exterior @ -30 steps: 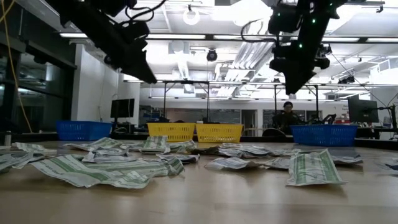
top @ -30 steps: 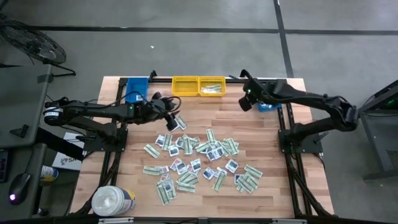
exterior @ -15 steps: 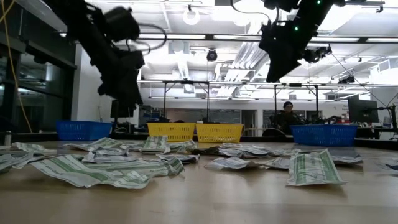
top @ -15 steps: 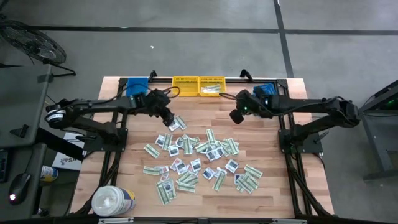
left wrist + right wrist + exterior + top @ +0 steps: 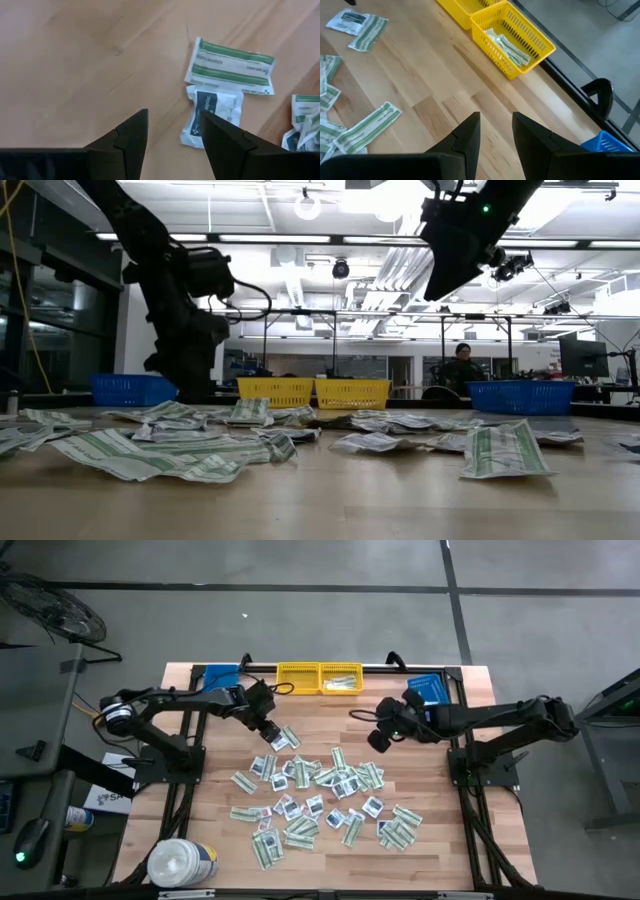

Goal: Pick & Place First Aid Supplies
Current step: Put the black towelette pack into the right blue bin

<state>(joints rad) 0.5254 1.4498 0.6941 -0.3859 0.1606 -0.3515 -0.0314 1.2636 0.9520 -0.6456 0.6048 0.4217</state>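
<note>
Left gripper (image 5: 172,135): fingers parted, empty, poised low over bare wooden table (image 5: 200,802) just beside a small white squarish packet (image 5: 212,116) and a pale green-striped strip packet (image 5: 231,68). Right gripper (image 5: 495,131): fingers slightly apart, empty, above bare wood near the yellow plastic bin (image 5: 512,42). Paper first aid packets (image 5: 320,802) scattered mid-table.

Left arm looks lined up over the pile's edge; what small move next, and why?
Probably lower the left gripper onto the small white packet. Its fingers are open and empty, the packet lies just ahead beside a green-striped strip, clear of the heap.
</note>
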